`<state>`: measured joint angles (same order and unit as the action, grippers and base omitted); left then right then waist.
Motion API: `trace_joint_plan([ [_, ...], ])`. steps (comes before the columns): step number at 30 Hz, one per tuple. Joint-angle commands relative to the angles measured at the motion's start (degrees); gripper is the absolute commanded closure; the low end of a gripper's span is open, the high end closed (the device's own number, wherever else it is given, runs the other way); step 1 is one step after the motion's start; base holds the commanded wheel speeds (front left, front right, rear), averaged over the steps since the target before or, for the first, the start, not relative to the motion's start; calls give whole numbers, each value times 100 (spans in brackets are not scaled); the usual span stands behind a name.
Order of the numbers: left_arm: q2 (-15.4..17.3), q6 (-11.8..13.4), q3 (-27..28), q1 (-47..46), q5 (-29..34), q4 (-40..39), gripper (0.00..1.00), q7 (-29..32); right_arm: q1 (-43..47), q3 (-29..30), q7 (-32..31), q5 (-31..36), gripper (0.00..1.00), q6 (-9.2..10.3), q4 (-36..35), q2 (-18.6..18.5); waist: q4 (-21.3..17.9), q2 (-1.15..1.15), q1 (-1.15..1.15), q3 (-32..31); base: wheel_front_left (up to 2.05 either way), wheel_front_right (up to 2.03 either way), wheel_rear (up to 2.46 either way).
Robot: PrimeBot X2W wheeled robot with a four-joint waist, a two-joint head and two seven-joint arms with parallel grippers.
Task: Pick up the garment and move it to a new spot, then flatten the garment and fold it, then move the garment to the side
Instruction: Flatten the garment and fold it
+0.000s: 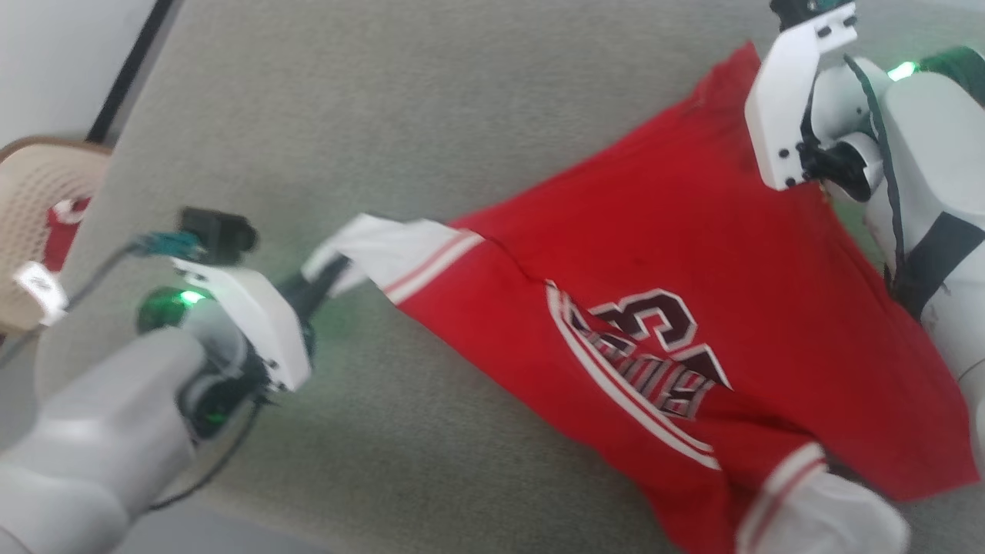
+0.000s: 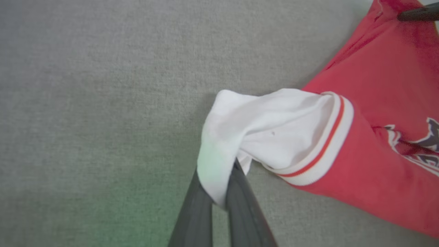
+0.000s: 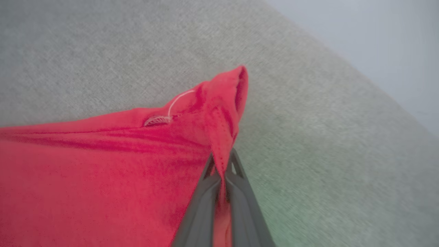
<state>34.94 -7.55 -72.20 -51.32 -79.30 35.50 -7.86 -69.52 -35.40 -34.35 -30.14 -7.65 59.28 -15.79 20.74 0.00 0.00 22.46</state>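
Garment: the red jersey (image 1: 662, 308) lies spread on the grey surface (image 1: 346, 115), stretched between the two grippers.
Landmark: I take the printed number (image 1: 654, 323) on the jersey as reference.
Left gripper: the left gripper (image 2: 219, 192) is clenched on the white sleeve (image 2: 267, 130); the sleeve tip is pinched between the two dark fingers. It is well to the left of the number in the head view.
Right gripper: the right gripper (image 3: 223, 181) is closed on a red hem corner (image 3: 223, 103), with a fold of cloth caught between its fingers. This corner is above and to the right of the number in the head view.
Long axis: the jersey runs diagonally from the left sleeve up to the held corner; the second sleeve (image 1: 816, 508) lies loose below the number.
Key relation: both arms already hold the cloth at opposite ends, so neither is nearer; the body of the jersey hangs between them.
Step, as I judge: lifting to carry it to a new spot.
Risk: the sleeve grip is thin and could slip.
Basket: a pale basket (image 1: 31, 192) stands far left of the number.
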Motion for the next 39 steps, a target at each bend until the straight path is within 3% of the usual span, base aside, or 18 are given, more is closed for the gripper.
trace_joint_plan([
  [1,143,16,73,-135,-114,73,100,34,-99,-16,174,-66,100,31,-66,-13,-229,0,0,-144,0,0,0],
  [8,553,16,223,-784,-125,282,100,371,-96,-173,604,-388,100,31,-396,-91,-794,0,0,-470,0,0,0],
  [18,861,16,280,-1974,123,386,100,999,-232,-286,982,-737,100,31,-932,-295,-1410,0,0,-926,0,0,0],
  [27,779,16,370,-2903,180,792,100,1446,-463,-280,1250,-917,100,32,-1380,-389,-1917,0,0,-1359,0,0,0],
  [39,671,16,368,-3800,388,1103,100,1589,-691,-31,1342,-857,100,31,-1617,-323,-2219,0,0,-1506,0,0,0],
])
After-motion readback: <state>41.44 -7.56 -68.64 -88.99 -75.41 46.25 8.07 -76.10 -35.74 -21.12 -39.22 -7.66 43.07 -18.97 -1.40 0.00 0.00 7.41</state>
